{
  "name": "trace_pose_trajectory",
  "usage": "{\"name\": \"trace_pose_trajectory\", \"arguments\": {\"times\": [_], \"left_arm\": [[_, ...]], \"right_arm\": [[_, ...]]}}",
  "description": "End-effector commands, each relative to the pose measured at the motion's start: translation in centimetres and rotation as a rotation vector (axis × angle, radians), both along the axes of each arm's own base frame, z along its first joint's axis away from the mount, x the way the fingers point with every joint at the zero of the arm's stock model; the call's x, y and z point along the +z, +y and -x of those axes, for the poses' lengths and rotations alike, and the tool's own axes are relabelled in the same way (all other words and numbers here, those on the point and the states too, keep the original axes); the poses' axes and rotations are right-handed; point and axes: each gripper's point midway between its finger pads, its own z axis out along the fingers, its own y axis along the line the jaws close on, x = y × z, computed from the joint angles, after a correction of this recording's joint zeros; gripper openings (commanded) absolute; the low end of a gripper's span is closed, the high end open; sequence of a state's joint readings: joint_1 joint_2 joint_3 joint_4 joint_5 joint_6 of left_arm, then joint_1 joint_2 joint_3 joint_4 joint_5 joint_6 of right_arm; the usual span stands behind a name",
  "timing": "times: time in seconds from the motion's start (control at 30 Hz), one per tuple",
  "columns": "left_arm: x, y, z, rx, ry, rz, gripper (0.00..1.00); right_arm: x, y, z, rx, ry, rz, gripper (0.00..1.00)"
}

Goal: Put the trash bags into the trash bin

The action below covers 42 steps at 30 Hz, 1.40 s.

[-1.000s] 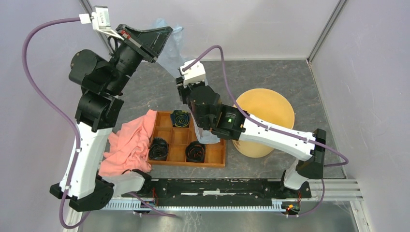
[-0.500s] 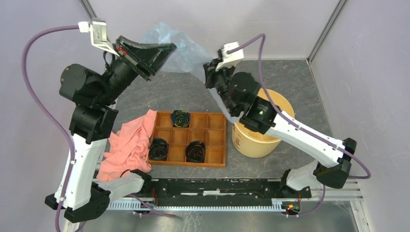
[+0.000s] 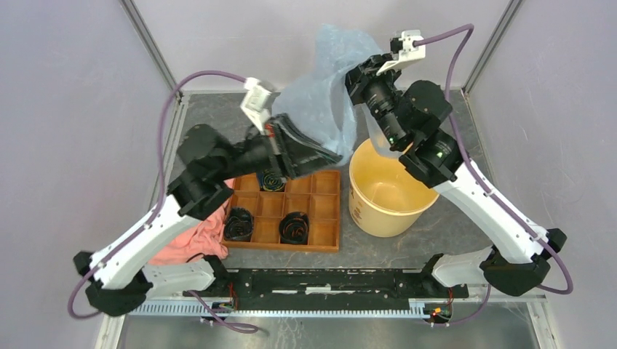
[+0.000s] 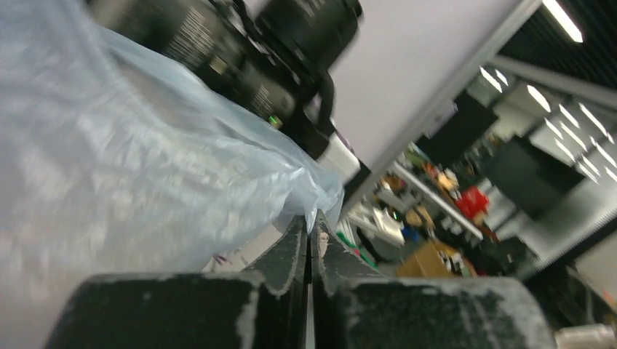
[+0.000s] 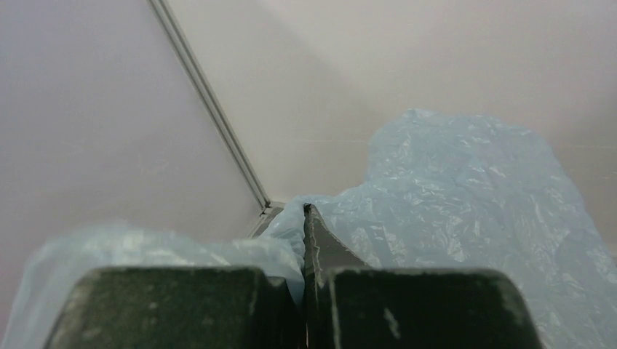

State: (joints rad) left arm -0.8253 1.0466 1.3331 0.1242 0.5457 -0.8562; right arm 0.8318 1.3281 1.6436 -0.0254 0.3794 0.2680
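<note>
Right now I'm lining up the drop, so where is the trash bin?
In the top view the trash bin stands upright right of centre, just right of the compartment tray, beneath the right arm.

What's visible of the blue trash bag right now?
The trash bag is thin, translucent pale-blue film, wrinkled and glossy. It is held up off the table, spread between the two arms: the jaws of the left arm and the right arm are each shut on a bunched edge. It billows up against the back wall, with one flap hanging by the far rim of the yellow bin. Whether it touches that rim cannot be told.
</note>
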Motion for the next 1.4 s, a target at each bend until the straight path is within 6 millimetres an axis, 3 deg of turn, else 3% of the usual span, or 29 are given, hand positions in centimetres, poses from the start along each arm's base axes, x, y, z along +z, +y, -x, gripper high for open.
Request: {"name": "trace_pose_trajectory", "arguments": {"times": [0.0, 0.13, 0.2, 0.27, 0.4, 0.5, 0.57, 0.67, 0.8, 0.9, 0.97, 1.07, 1.2, 1.37], "left_arm": [[0.0, -3.2, 2.5, -0.063, -0.071, -0.074, 0.21], [-0.2, -1.7, 3.3, -0.024, -0.155, -0.088, 0.64], [0.4, -0.8, 4.2, -0.036, -0.221, -0.058, 0.75], [0.8, -0.1, 5.3, -0.065, -0.278, -0.044, 0.81], [0.6, 0.5, 6.6, -0.111, -0.354, -0.082, 0.99], [0.7, 1.4, 6.9, -0.094, -0.402, -0.111, 1.00], [0.8, 1.9, 5.9, -0.017, -0.400, -0.124, 1.00], [0.5, 2.5, 2.3, 0.185, -0.323, -0.160, 1.00], [-2.3, 3.0, -2.2, 0.397, -0.177, -0.253, 0.98], [-4.3, 2.1, -2.0, 0.357, -0.171, -0.284, 0.97], [-5.2, 1.5, -1.5, 0.311, -0.170, -0.281, 0.97], [-6.4, 1.3, -1.1, 0.287, -0.148, -0.286, 0.97], [-7.0, 2.0, -0.6, 0.282, -0.140, -0.293, 0.98], [-7.7, 3.2, -0.7, 0.320, -0.117, -0.313, 0.98]], "right_arm": [[3.9, -1.7, 4.0, 0.107, -0.087, 0.059, 0.01], [4.0, -6.1, 7.7, 0.094, -0.080, 0.185, 0.01], [3.6, -9.1, 9.6, 0.056, -0.050, 0.190, 0.01], [2.8, -12.6, 11.3, -0.007, -0.004, 0.178, 0.01], [1.6, -16.5, 14.5, -0.025, 0.076, 0.109, 0.01], [0.4, -16.7, 16.0, 0.031, 0.150, 0.055, 0.01], [-0.4, -16.4, 16.4, 0.054, 0.214, 0.036, 0.01], [-0.6, -15.7, 16.9, 0.091, 0.293, -0.005, 0.01], [-0.1, -15.5, 17.3, 0.112, 0.335, -0.077, 0.01], [0.2, -16.6, 17.7, 0.090, 0.331, -0.146, 0.01], [-0.3, -15.9, 18.0, 0.132, 0.323, -0.159, 0.01], [-2.0, -16.0, 18.2, 0.127, 0.383, -0.131, 0.01], [-4.5, -18.2, 17.6, -0.013, 0.464, -0.097, 0.01], [-6.9, -22.0, 14.9, -0.300, 0.446, 0.002, 0.01]]}}
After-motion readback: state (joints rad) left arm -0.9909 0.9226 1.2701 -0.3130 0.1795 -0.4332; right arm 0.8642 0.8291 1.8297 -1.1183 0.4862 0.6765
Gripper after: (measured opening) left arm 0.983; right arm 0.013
